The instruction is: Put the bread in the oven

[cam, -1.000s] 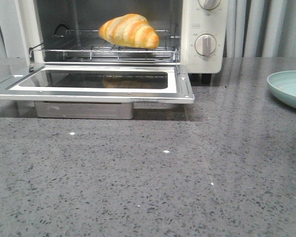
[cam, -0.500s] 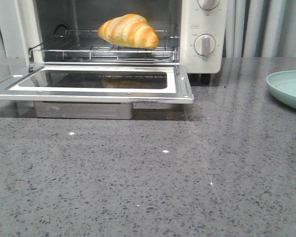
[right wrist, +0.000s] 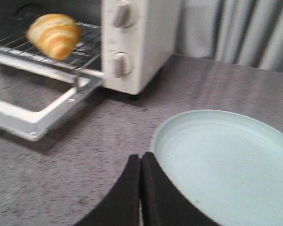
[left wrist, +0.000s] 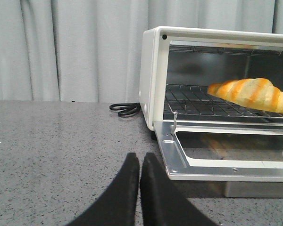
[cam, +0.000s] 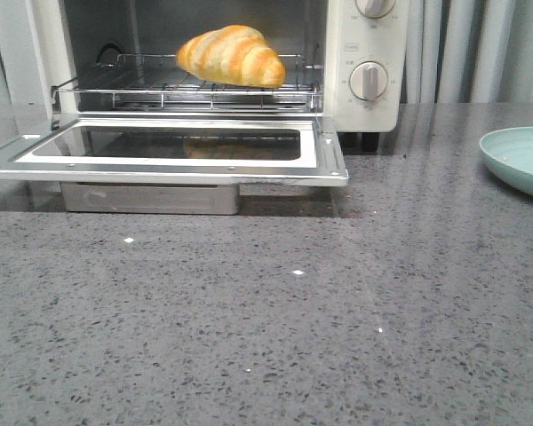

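Bread [cam: 231, 55] lies on the wire rack [cam: 186, 89] inside the oven [cam: 204, 80], toward the rack's right half, long axis running across the opening. Glossy orange crust with paler stripes; nothing touching it. A faint reflection of it shows in the glass of the door [cam: 169, 146].

Oven door is fully dropped, lying roughly level over the grey speckled desk [cam: 266, 328], hinge side at the oven body. Two round knobs [cam: 369, 80] on the right panel. A metal tray [cam: 151, 197] sits under the open door.

Left claw [left wrist: 139, 162]: both black fingers pressed flush together, clenched on nothing. It sits low over the desk, pointing toward the door's near left corner, apart from it. Black power cord [left wrist: 125, 109] coiled on the desk beside the oven's left wall.

Right claw [right wrist: 140, 165]: fingers likewise closed against each other, empty. It is low over the desk, its tips just beside the rim of a pale green plate [right wrist: 226, 165]; contact with the rim cannot be told. View is slightly blurred. Plate lies to the right of the oven, well apart from it.

Neither arm appears in the front view
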You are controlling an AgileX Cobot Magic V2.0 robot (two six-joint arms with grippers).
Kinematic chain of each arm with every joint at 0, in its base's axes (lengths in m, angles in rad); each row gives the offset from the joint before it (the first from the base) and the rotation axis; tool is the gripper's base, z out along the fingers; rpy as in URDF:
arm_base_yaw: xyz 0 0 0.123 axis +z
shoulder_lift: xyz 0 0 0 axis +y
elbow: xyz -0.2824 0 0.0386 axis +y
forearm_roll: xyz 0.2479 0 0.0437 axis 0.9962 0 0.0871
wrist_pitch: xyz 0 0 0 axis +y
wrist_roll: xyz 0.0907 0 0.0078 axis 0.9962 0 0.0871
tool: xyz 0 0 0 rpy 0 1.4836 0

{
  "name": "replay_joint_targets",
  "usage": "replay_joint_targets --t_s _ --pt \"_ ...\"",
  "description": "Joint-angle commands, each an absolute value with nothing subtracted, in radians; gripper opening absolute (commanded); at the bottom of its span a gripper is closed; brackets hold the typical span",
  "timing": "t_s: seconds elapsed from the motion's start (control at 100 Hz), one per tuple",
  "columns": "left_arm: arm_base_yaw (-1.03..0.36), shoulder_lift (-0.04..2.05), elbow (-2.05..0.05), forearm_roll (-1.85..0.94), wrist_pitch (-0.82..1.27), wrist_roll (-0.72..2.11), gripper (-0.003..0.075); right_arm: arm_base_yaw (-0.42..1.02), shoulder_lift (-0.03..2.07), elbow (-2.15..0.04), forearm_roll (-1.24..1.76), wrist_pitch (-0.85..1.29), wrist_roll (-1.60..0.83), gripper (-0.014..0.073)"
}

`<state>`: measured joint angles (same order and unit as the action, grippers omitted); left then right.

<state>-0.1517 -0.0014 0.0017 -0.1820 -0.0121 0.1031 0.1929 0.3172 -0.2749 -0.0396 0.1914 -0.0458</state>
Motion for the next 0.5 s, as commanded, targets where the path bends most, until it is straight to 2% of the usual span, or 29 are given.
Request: replay_joint_targets --t_s 0.0,0.27,0.49 --pt "-0.150 -0.001 0.023 -0.183 -0.084 0.105 -0.0022 0.120 0.255 -0.249 -0.032 0.083 -0.057 -0.0074" --pt "-0.150 -0.001 0.023 -0.183 -0.084 0.105 -0.0021 -0.027 0.090 -0.122 -0.032 0.056 -0.029 -0.0074" --pt "-0.150 -0.001 0.023 -0.183 -0.084 0.105 -0.0022 -0.104 0.056 -0.088 -0.032 0.053 -0.029 -0.0074"
